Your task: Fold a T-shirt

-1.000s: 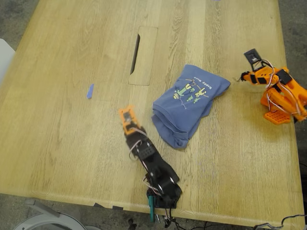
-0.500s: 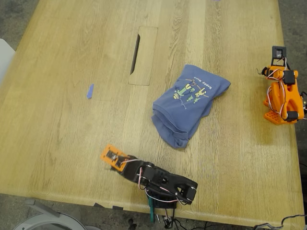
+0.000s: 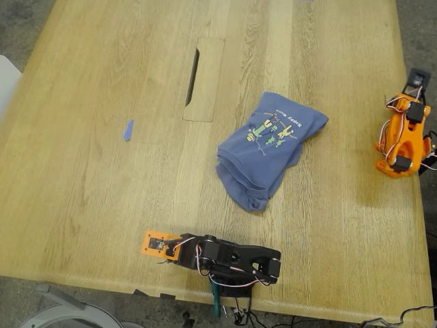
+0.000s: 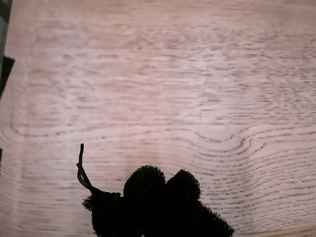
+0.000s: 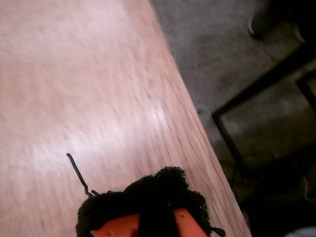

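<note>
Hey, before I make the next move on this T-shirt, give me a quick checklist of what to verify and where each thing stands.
1. T-shirt free of both arms: ok, nothing touches it.
2. Fold is neat: not ok, it lies in a rumpled, layered bundle, print up.
3. My first tool is empty: ok, pads together, only bare table ahead.
4. My second tool is empty: ok. Open or shut: shut, the pads are together.
5. Arms parked clear: ok, black arm low at the exterior view's bottom edge, orange arm at its right edge.
6. Blue scrap away from the shirt: ok.
</note>
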